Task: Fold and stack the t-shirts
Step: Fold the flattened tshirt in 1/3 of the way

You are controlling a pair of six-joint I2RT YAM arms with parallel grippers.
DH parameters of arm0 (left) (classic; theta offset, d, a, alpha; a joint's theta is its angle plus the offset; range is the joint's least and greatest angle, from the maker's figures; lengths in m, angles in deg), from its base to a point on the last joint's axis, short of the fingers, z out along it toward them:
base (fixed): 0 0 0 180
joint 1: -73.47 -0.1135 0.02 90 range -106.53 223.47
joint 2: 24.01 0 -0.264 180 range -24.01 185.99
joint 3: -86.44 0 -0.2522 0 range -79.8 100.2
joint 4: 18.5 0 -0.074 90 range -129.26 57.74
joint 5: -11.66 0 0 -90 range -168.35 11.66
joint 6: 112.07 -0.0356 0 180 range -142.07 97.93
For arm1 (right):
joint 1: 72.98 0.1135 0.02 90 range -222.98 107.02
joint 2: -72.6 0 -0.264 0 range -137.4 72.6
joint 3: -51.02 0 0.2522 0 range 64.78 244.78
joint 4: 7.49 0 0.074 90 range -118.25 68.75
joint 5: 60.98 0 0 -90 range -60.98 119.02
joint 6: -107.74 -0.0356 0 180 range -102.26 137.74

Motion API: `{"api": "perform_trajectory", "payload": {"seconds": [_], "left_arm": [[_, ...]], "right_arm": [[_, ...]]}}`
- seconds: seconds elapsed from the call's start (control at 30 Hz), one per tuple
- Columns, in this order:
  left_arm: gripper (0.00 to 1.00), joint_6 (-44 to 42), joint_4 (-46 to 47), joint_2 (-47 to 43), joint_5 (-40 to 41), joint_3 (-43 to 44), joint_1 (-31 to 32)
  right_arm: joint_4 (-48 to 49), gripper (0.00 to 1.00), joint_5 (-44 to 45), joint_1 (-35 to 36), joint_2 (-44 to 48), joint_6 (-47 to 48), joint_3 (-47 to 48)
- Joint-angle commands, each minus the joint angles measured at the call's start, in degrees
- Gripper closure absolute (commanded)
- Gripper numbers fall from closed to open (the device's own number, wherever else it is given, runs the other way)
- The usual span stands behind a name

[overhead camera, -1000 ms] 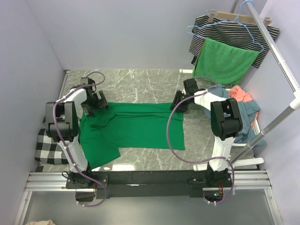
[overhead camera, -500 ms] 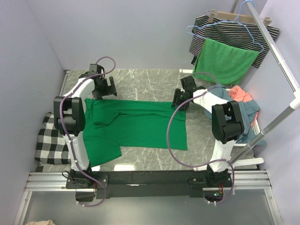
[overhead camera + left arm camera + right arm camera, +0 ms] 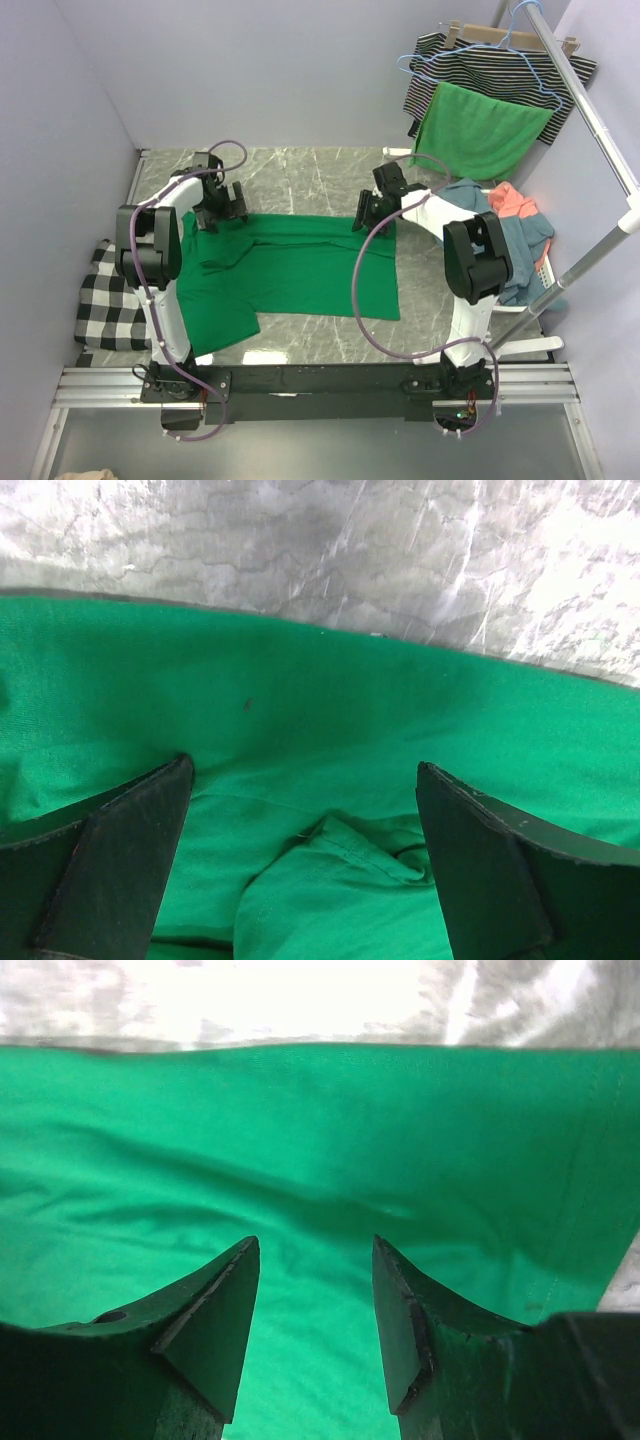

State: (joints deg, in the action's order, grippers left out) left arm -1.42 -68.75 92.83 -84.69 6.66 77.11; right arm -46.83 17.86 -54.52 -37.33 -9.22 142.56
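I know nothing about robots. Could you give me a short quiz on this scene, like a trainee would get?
1. True or false: the green t-shirt lies spread out on the marble table.
2. What hangs on the rack at the far right? A) a striped garment and a green cloth; B) a yellow towel; C) a pair of jeans.
3. Fill the gap: the left gripper and the right gripper both stand ____ over the shirt's far edge.
Key: 1 true; 2 A; 3 open.
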Motion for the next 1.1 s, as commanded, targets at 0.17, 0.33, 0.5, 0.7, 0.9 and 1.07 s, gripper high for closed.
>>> {"api": "perform_trajectory", "payload": {"seconds": [0.17, 0.33, 0.5, 0.7, 0.9, 1.07], "left_arm": [[0.01, -0.4, 0.2, 3.0, -1.5, 5.6, 0.0], [0.01, 0.5, 0.6, 8.0, -4.1, 11.1, 0.7], [0.00, 0.7, -1.2, 14.4, -5.0, 19.8, 2.8], [0.01, 1.4, -2.1, 19.9, -5.6, 27.5, 4.3], [0.00, 2.2, -1.1, 19.6, -5.0, 28.2, 4.8], [0.01, 3.9, 6.0, 6.0, 3.8, 18.1, 4.8]], "right_arm": [[-0.3, 0.44, 1.4, -4.0, -5.3, -3.5, 2.1], [-1.4, 0.44, 2.7, -6.3, -6.4, -3.3, 4.0], [-3.7, 0.44, 3.8, -8.0, -8.7, -2.7, 8.6], [-6.3, 0.44, 5.4, -9.1, -12.0, -1.8, 14.8], [-6.9, 0.44, 4.2, -9.3, -11.1, 1.1, 19.8], [0.1, 0.43, 3.8, -8.0, -1.6, 3.8, 12.5]]}}
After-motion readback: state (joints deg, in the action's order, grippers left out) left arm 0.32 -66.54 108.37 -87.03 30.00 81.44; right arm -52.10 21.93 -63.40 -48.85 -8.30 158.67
